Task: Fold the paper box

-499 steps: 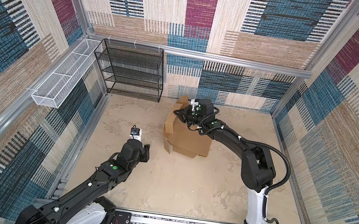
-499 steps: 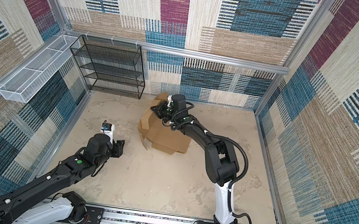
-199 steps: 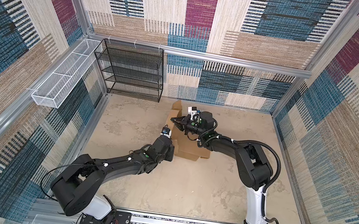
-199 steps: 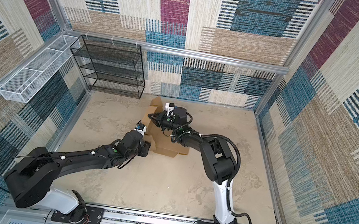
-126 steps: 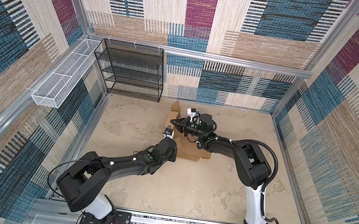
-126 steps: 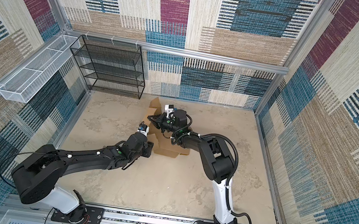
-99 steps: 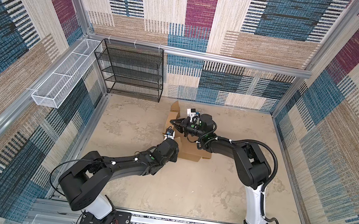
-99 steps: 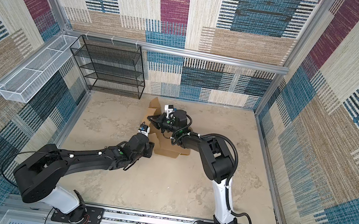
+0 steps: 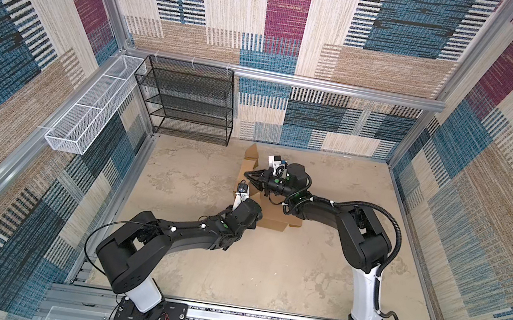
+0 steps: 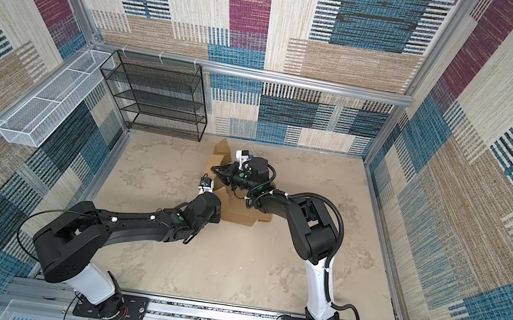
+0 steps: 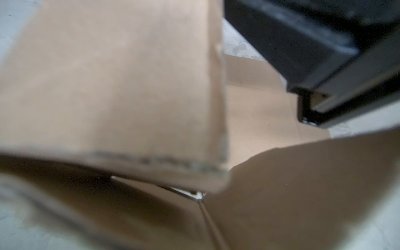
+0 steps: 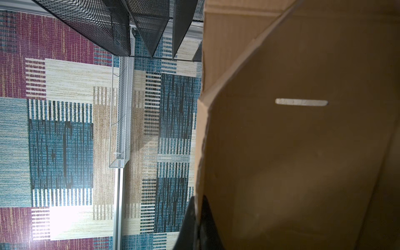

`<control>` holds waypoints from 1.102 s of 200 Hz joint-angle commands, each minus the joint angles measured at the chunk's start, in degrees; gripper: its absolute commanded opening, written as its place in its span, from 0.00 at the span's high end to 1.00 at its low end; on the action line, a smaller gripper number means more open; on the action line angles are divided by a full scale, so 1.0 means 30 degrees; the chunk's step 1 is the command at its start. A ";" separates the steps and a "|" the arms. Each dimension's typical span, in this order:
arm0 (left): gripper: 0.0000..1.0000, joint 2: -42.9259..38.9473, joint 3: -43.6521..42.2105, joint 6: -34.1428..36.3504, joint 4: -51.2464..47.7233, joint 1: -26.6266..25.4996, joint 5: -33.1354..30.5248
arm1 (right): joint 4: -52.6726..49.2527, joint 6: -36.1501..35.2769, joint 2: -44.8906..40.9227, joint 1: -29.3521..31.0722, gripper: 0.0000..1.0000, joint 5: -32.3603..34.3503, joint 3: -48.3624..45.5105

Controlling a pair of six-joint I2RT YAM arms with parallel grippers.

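**Item 1: the paper box [image 9: 276,222].** Plain brown cardboard, partly folded. We find it on the table [image 9: 264,275], toward the back and near the middle, in both top views [image 10: 238,216]. Its base lies flat. A panel with flaps stands up on the side nearest the rack. A narrow slot [image 12: 300,102] is cut through one panel.

**Item 2: the right gripper [image 9: 247,175].** It reaches across the box from the right, low over the cardboard. In its wrist view we see the dark fingertips [image 12: 208,223] pressed together with the raw edge of an upright panel between them, so it is clamped on the paper box.

**Item 3: the left gripper [image 9: 244,205].** It sits at the box's near left side, close against the cardboard. Its wrist view is blurred and mostly filled by a flap. Only one dark finger [image 11: 292,43] shows, and we cannot tell whether the jaws are apart or gripping.

**Item 4: black mesh shelf rack [image 9: 187,100].** It stands at the back wall, near the box but apart from it.

**Item 5: white wire basket [image 9: 90,112].** It hangs on the left wall.
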 commanded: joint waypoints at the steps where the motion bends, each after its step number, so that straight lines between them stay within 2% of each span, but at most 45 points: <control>1: 0.46 0.0263 0.0353 -0.0811 -0.0059 -0.0152 -0.1744 | 0.0562 -0.0067 -0.0307 0.0058 0.97 -0.0090 -0.0229; 41: 0.45 0.0691 0.0632 -0.0884 0.0647 -0.0330 -0.2708 | 0.0880 0.0142 -0.0868 0.0118 0.98 0.0631 -0.1000; 134: 0.44 0.0994 0.0716 -0.0922 0.1009 -0.0683 -0.4173 | 0.2292 0.1683 -0.3234 0.0790 0.99 0.4413 -0.4691; 220: 0.45 0.0598 -0.0113 -0.0603 0.1002 -0.0713 -0.4650 | 0.1105 0.2376 -0.2863 0.1400 0.99 0.5303 -0.3580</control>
